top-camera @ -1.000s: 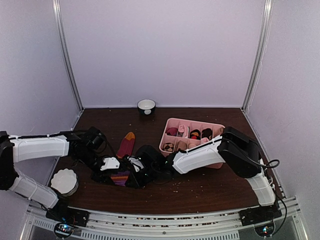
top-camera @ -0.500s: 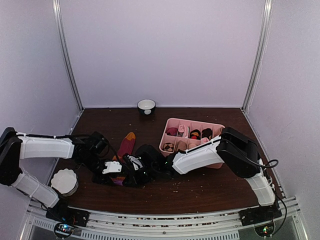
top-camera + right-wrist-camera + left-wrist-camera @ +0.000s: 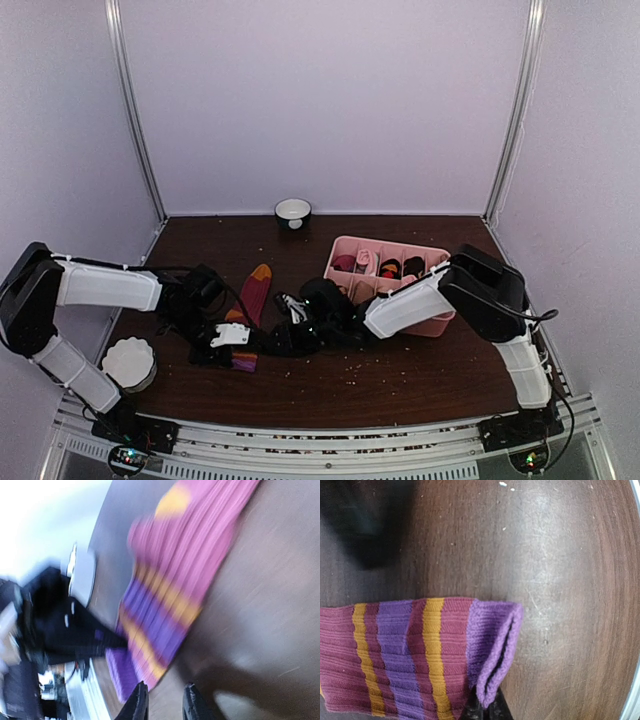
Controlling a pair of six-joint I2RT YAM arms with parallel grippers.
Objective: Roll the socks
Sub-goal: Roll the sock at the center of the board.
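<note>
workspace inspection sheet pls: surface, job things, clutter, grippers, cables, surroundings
surface: dark brown table, scattered pale crumbs
job's things: dark red sock lying on the table, orange toe to the back, purple striped cuff to the front; second sock: nothing seen
clutter: pink tray holding small rolled socks; bowl at the back; white fluted cup front left
grippers: left gripper pinching the cuff's edge; right gripper open, nothing between its fingers, view blurred
cables: black loop at the right arm
surroundings: pale walls, metal posts, front rail
</note>
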